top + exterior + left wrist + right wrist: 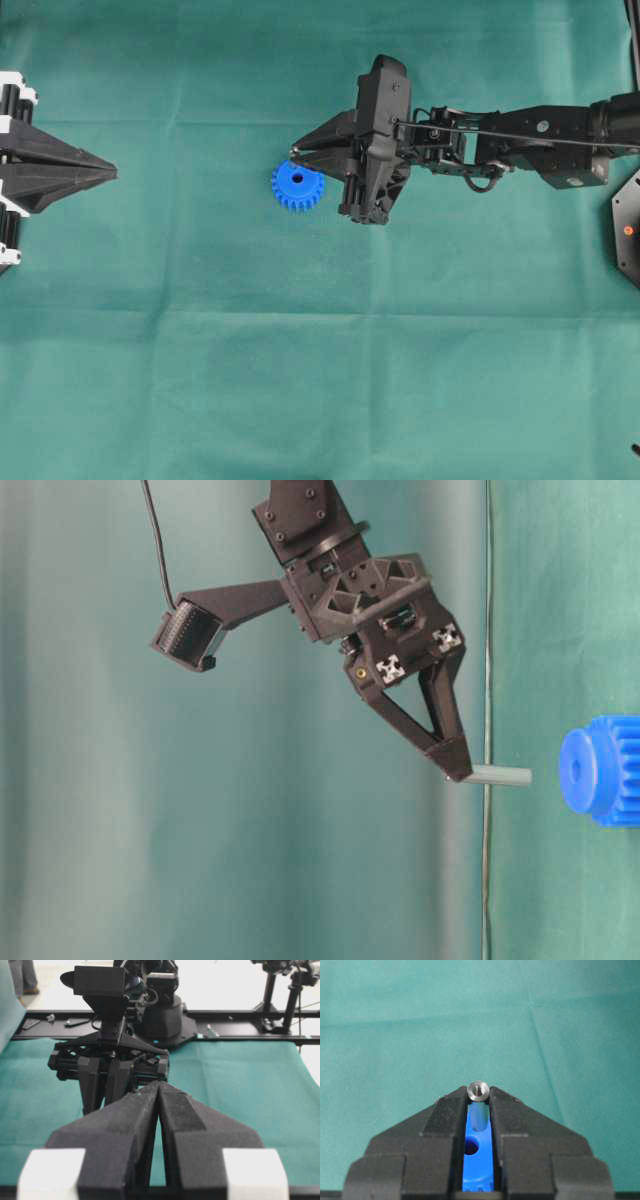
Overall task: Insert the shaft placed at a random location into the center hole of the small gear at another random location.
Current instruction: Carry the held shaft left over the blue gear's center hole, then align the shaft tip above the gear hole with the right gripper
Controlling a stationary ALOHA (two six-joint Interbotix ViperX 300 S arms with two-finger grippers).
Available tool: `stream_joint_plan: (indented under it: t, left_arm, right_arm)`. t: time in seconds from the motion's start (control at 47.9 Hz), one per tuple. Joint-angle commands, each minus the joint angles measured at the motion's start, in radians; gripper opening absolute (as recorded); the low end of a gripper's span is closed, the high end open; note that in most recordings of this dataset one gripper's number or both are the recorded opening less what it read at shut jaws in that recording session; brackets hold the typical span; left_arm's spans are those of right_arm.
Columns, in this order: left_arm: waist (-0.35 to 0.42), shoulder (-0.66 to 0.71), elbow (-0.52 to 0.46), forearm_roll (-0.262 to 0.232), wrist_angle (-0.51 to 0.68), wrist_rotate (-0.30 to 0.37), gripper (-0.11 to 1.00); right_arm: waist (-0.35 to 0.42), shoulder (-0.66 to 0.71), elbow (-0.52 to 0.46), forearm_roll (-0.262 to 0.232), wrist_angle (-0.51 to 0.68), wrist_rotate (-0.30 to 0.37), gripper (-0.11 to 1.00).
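Black fingertips of the right gripper (479, 1094) fill the foreground of the right wrist view, closed almost fully and pinching the shaft (478, 1091) at their very tips. Its shiny rounded end faces the camera; its body runs down between the fingers. Beneath the slit between the fingers lies the small gear (478, 1155), with its center hole (470, 1148) just left of the shaft's line and nearer the camera.

Left to right in the overhead view: the left gripper (112, 173) sits at the left edge of the green cloth (300, 380), well apart from the small gear (297, 186), its jaws pressed together and holding nothing. The right gripper (295, 153) reaches in from the right, arm stretched nearly level, its tips just over the gear's upper rim.

From table level, the right gripper (457, 772) tilts down toward the gear (600, 770), and the shaft (499, 775) juts from its tips, clear of the gear.

No legible writing appears.
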Motion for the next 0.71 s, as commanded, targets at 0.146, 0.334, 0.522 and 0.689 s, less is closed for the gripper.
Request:
stream_joint_plan:
  t: [0.146, 0.334, 0.522, 0.689]
  left_arm:
    - [-0.002, 0.008, -0.021, 0.002, -0.003, -0.002, 0.0]
    - [0.0, 0.008, -0.021, 0.002, -0.003, -0.002, 0.0]
    - [0.0, 0.008, -0.02, 0.002, -0.003, -0.002, 0.0]
    - [-0.002, 0.008, -0.02, 0.002, -0.002, -0.002, 0.0]
  right_arm:
    - [0.003, -0.002, -0.025, -0.002, -0.002, -0.017, 0.13]
    - [0.003, 0.032, -0.029, -0.002, -0.005, -0.017, 0.13]
    - [0.003, 0.055, -0.031, -0.002, -0.005, -0.015, 0.13]
    - [0.003, 0.058, -0.034, -0.002, -0.006, -0.015, 0.13]
